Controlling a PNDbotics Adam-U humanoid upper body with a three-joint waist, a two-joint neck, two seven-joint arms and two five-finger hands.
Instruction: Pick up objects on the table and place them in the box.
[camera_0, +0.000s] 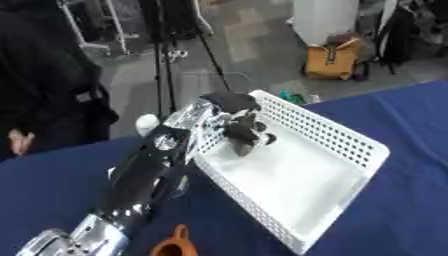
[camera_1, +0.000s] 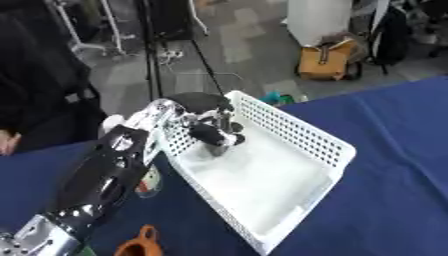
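My left arm reaches in from the lower left, and my left hand (camera_0: 229, 120) hangs over the far left corner of the white mesh box (camera_0: 350, 145). Its fingers curl downward inside the box around a small grey thing (camera_0: 243, 148) at their tips, which sits just above the box floor; I cannot make out what it is. The rest of the box floor is bare white. An orange object with a loop handle (camera_0: 173, 245) lies on the blue tablecloth at the bottom edge, near my forearm. My right hand does not show.
A small pale thing (camera_1: 149, 184) with red and green markings sits on the cloth under my forearm, left of the box. A white rounded object (camera_0: 147, 123) shows at the table's far edge behind my arm. A person in black stands at the far left. Blue cloth (camera_0: 411, 200) stretches right of the box.
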